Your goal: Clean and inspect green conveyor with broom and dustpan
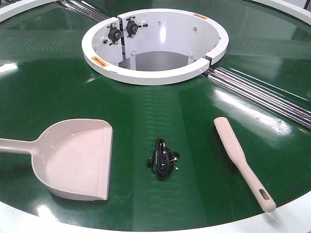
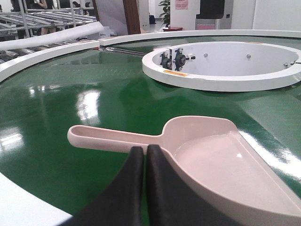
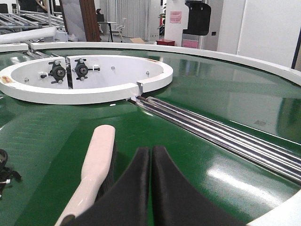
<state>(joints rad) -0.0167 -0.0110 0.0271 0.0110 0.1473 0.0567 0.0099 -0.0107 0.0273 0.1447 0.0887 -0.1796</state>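
Two plastic tools | scooped dustpan (image 1: 73,160) | flat broom (image 1: 242,164) | glossy green conveyor (image 1: 58,87) | left gripper (image 2: 145,157), right gripper (image 3: 150,157) clenched empty

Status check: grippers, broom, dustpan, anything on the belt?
Left gripper shut, empty, by dustpan. Right gripper shut, empty, by broom. Both lie untouched on green conveyor. Black cable bundle between them.

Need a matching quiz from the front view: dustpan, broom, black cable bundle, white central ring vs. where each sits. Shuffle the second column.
Things:
1. dustpan
2. broom
3. black cable bundle
4. white central ring

Places:
A. near side, right
B. far centre
C. near side, left, handle running off the frame edge
D. near side, between the two beige tools

Pairs: 1-C, 2-A, 3-D, 4-B
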